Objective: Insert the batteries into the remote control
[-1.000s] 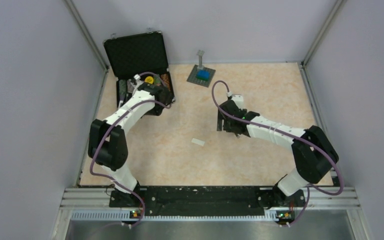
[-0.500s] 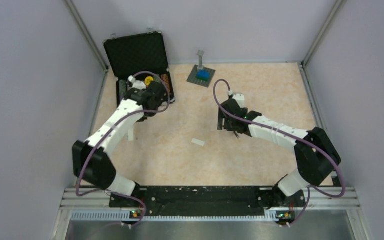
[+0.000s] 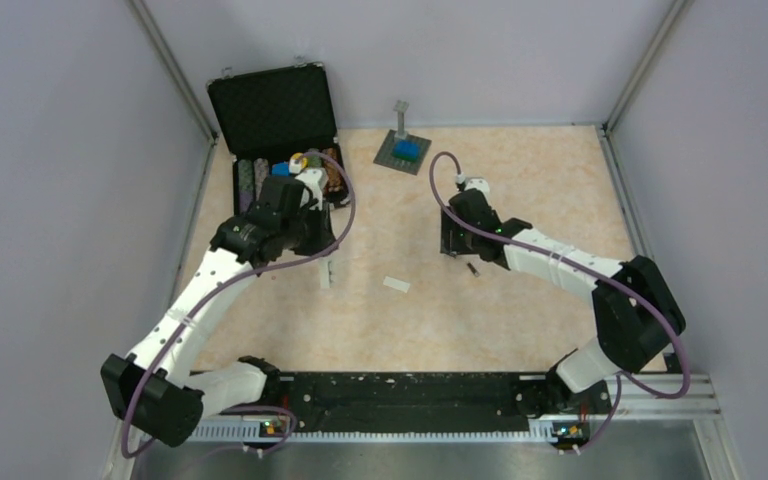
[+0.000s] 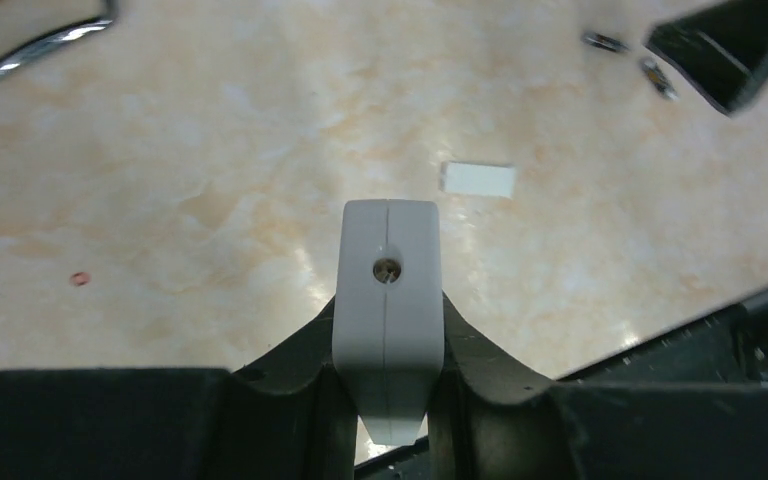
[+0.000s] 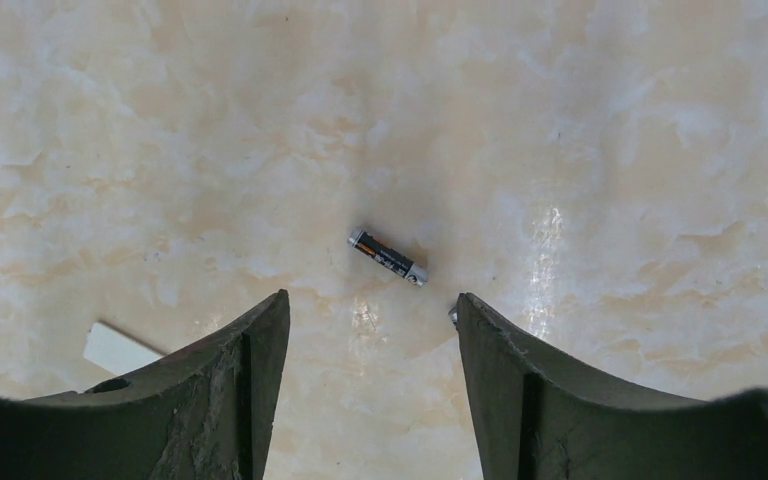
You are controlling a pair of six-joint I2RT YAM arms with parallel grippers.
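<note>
L gripper [image 4: 387, 335] clamped on remote control [image 4: 387, 265]; R gripper [image 5: 370, 325] jaws apart, holding nothing.
Battery [image 5: 388, 257] lies just ahead of R gap, bare table [image 5: 610, 120] round it, cover plate [image 5: 115, 350] well apart.

The whole desk [image 3: 520, 190] is seen from high above its near edge, at a distance, looking down and forward. The left wrist view is taken low along the left gripper [image 4: 388, 320], slanting across the desk towards its right half (the remote control [image 4: 387, 250] fills the middle). The right wrist view is aimed almost straight down past the right gripper [image 5: 370, 330], close to the surface. The white cover plate [image 4: 478, 178] is shared by all three views; a battery [image 5: 388, 257] is caught by both wrist views.
</note>
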